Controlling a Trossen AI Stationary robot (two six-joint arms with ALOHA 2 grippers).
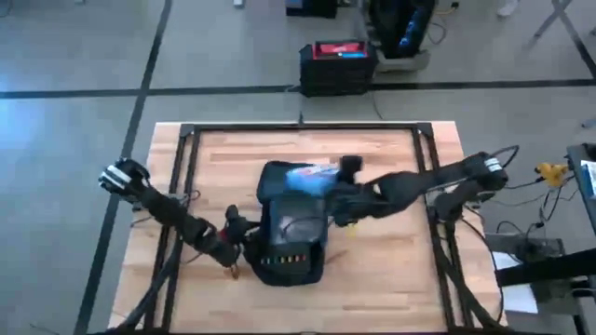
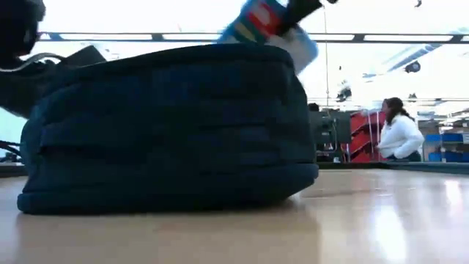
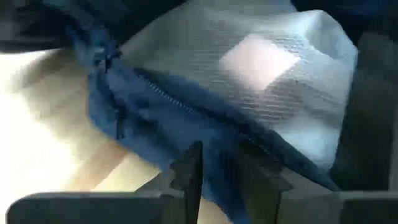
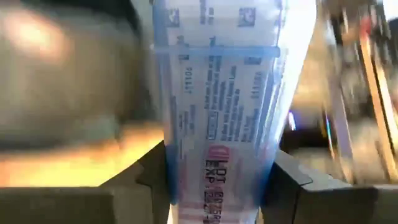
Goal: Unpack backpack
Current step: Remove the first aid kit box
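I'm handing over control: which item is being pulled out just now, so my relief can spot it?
Find the dark navy backpack in the middle of the wooden table. Above its far end, the right gripper is shut on a flat blue-and-white printed packet. It is the only light, lettered item against the plain dark fabric.

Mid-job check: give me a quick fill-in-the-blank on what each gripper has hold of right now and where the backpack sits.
1. The right gripper has its jaws shut on a blue-and-white ____.
2. The left gripper pinches the backpack's dark ____ beside the zipper.
3. The backpack rests on the wooden ____.
4. In the low view the packet shows ____ the backpack.

Missing words: packet; fabric; table; above
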